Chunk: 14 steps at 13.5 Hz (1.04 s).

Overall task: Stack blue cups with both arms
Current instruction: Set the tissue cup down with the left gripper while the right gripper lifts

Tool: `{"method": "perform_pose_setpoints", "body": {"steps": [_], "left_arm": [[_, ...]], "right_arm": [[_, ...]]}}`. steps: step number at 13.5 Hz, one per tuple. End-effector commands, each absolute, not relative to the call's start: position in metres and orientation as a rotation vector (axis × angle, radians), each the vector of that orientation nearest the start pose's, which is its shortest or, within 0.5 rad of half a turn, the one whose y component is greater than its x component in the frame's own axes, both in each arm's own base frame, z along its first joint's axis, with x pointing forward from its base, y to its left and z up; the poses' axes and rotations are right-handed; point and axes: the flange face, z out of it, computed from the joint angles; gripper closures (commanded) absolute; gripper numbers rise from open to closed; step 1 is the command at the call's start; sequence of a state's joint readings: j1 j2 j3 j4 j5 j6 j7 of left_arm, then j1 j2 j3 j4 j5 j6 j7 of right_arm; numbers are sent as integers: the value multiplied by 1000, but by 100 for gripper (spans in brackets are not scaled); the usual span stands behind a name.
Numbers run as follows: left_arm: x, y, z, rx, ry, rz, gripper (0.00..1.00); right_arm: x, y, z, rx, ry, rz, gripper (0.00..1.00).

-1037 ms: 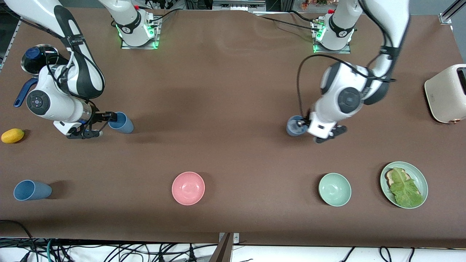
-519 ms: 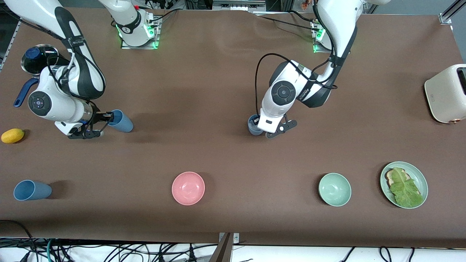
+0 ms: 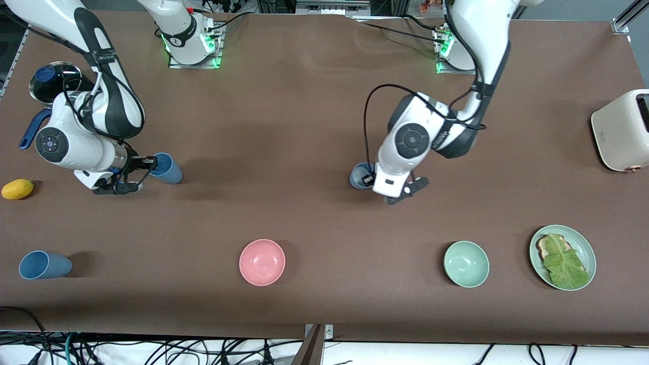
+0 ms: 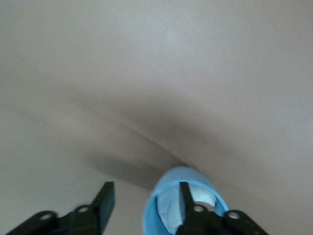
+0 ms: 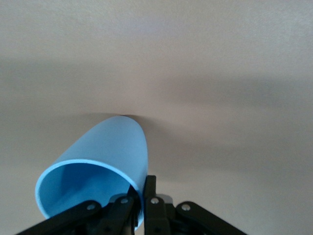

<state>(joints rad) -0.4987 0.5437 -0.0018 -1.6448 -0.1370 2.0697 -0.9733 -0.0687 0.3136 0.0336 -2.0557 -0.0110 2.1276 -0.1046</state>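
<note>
A mid-blue cup is tilted near the right arm's end of the table. My right gripper is shut on its rim, one finger inside and one outside, and the cup leans away from the fingers. A slate-blue cup with a pale inside stands upright on the table near the middle. My left gripper is open at it. In the left wrist view one finger is inside the cup and the other stands well clear outside.
A third blue cup stands upright near the front camera. A pink bowl, a mint-green bowl and a plate with lettuce are along the front. A toaster, a lemon and a pot sit at the ends.
My left arm has carried the slate-blue cup from its own end toward the middle of the table, then eased back a little. The right arm and its cup have barely moved.
</note>
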Motion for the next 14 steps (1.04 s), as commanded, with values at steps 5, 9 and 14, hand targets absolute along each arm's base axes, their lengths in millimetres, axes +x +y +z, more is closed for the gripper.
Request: {"method": "perform_pose_setpoints", "body": {"steps": [5,9,14], "left_arm": [[660,-165,365,-3011,-663,339,0],[681,-61,379,-3026,-524,297,0],[678,26,392,-3089,-327,326,0]], "right_arm": [[605,15,358,-3058,-167,391,100],[617,74,394,-3083,-109,361,100],[627,190,423,-3034,114,333,100]]}}
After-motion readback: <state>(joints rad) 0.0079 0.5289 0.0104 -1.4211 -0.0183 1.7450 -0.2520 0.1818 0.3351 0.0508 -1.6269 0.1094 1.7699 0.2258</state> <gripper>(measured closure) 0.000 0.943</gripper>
